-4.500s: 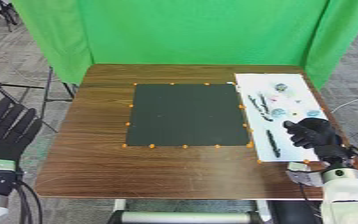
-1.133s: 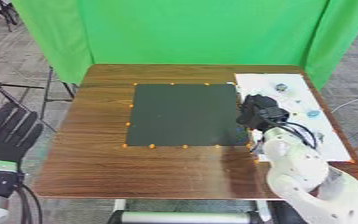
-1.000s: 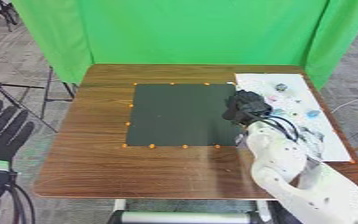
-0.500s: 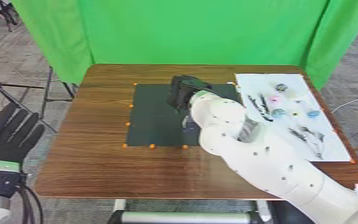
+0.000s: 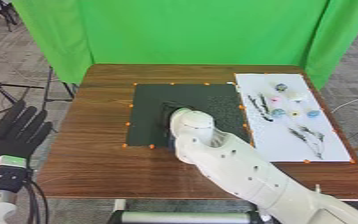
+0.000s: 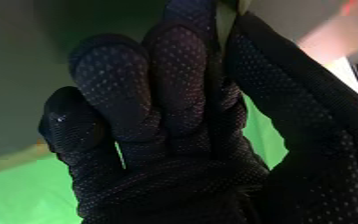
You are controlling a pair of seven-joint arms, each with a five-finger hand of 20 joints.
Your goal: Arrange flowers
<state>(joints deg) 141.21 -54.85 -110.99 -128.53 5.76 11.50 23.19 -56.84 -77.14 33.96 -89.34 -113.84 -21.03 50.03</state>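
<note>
The right robot hand [image 5: 170, 111] was over the dark mat [image 5: 149, 100] on the desk [image 5: 87, 165], its thumb and fingers pinching a thin green strip [image 6: 226, 25]; the left robot hand [image 5: 8, 142] was open beside the desk, fingers straight. On the white sheet [image 5: 271, 147], to the mat's right, lay small flower heads [image 5: 313, 114], pink, yellow and blue among them; dark twigs [image 5: 264, 111] and leafy stems [image 5: 310, 137] lay there too.
</note>
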